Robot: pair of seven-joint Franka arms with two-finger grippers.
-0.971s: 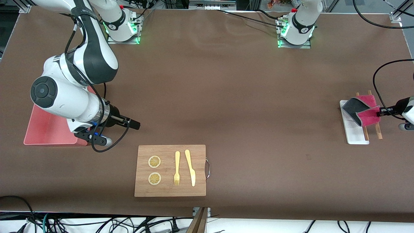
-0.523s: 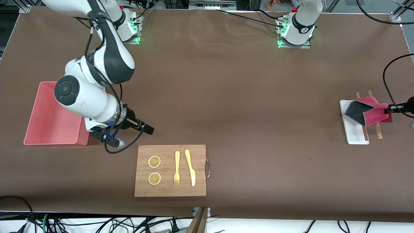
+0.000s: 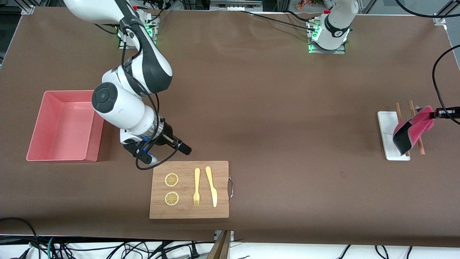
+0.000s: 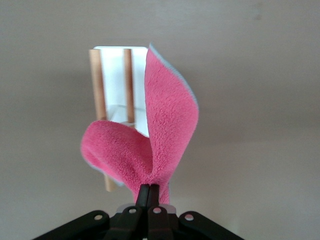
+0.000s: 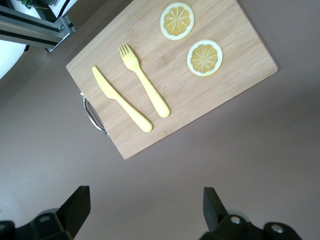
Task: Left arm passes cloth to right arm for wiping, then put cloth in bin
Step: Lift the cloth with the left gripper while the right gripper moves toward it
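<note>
1. The small soft cloth (image 3: 413, 128), crimson-pink on one face and dark grey on the other, hangs in the air at the left arm's end of the table, over a flat white narrow tray (image 3: 387, 133) and two thin wooden sticks (image 3: 417, 127) lying across it.
2. In the front view the cloth's long axis is tilted: the pinched pink end sits highest, at the gripper; the grey-faced end droops toward the tray.
3. In the left wrist view the cloth (image 4: 150, 145) folds into two pink lobes that meet at the pinch point, with a thin grey edge along the taller lobe.
4. The left gripper (image 3: 435, 113) enters from the table's edge, pointing nearly straight down, its fingers (image 4: 148, 192) clamped tight on the cloth's pink end.
5. The right gripper (image 3: 185, 149) hovers over bare brown table just beside a rectangular wooden board (image 3: 189, 190), off to one side of the salmon-pink rectangular plastic bin (image 3: 64, 126).
6. The right arm is bent at the elbow, its wrist angled down toward the board. Its fingers (image 5: 76, 207) are spread wide with nothing between them.
7. The right wrist view shows the board (image 5: 175, 75) carrying two lemon slices (image 5: 177, 21), a yellow fork (image 5: 144, 86) and a yellow knife (image 5: 121, 99).
8. The bin stands at the right arm's end of the table, well apart from the cloth.
</note>
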